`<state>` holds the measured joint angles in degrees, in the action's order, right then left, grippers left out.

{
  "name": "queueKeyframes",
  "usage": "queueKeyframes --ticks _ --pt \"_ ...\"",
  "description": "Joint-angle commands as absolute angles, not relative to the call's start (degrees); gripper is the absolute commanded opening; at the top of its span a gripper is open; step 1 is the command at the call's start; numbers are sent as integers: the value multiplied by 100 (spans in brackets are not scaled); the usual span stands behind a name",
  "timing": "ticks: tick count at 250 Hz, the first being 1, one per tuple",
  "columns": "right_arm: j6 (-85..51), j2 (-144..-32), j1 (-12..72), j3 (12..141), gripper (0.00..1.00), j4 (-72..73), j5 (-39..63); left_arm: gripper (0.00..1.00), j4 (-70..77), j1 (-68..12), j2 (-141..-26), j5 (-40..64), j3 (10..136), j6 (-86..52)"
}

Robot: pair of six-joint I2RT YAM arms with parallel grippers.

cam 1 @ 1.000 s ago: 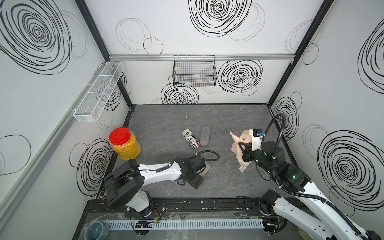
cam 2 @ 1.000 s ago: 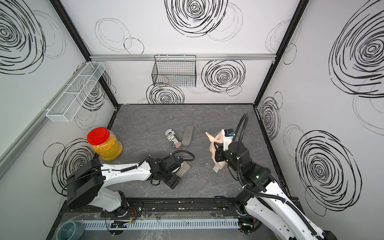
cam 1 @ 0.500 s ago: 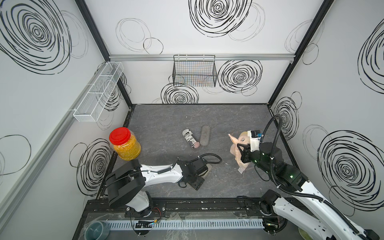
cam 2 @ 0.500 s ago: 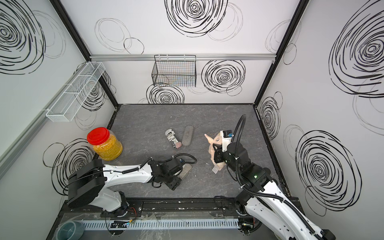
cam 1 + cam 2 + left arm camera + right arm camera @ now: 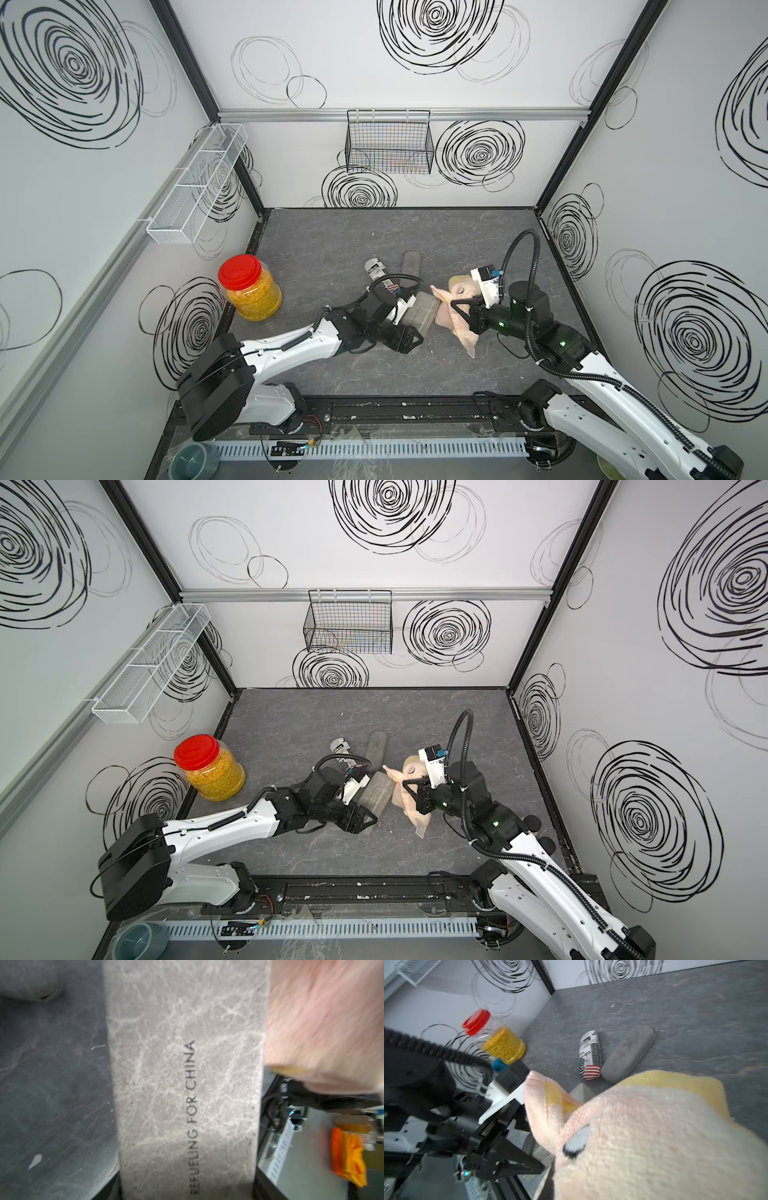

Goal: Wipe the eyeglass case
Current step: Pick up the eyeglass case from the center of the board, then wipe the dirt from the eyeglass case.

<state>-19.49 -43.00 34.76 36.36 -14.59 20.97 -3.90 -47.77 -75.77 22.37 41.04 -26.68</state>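
A grey marbled eyeglass case (image 5: 424,311) (image 5: 376,796) printed "REFUELING FOR CHINA" (image 5: 187,1064) is held off the table, with my left gripper (image 5: 413,322) (image 5: 362,806) shut on one end of it. My right gripper (image 5: 462,316) (image 5: 417,799) is shut on a pale pink and yellow towel (image 5: 455,291) (image 5: 409,810) (image 5: 654,1136). The towel (image 5: 322,1022) lies against the case's free end and long side. Towel hides the right fingers in the right wrist view, where only a corner of the case (image 5: 581,1091) shows.
Two more cases lie side by side behind on the table: a newsprint one with a flag (image 5: 380,274) (image 5: 590,1055) and a dark grey one (image 5: 411,264) (image 5: 629,1055). A red-lidded jar of yellow grains (image 5: 249,289) stands at the left wall. A wire basket (image 5: 388,141) hangs on the back wall.
My left gripper has closed on the grey case and carried it up and to the right, against the towel. The right arm with the towel has shifted a little left.
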Motion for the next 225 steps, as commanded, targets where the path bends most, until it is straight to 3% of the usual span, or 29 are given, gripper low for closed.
queueKeyframes --ticks 1,81,145,195,225 --pt "-1957 -4527 3548 3785 4 -786 3300 69 645 -4501 -7459 3267 4123 -2942" --pt "-1740 -5093 3694 3813 4 -607 3479 71 753 -4403 -7361 3650 4284 -2757" --pt "-1963 -5228 3427 4425 0 -1847 187 71 61 -4810 -7345 2812 4601 -2193" --pt "-1905 -4910 3327 4318 4 -964 1576 71 -641 -5324 -7693 1899 5089 -1714" --pt "-1827 -5280 3379 4529 4 -1247 1807 71 -1098 -5724 -7945 1052 5538 -1428"
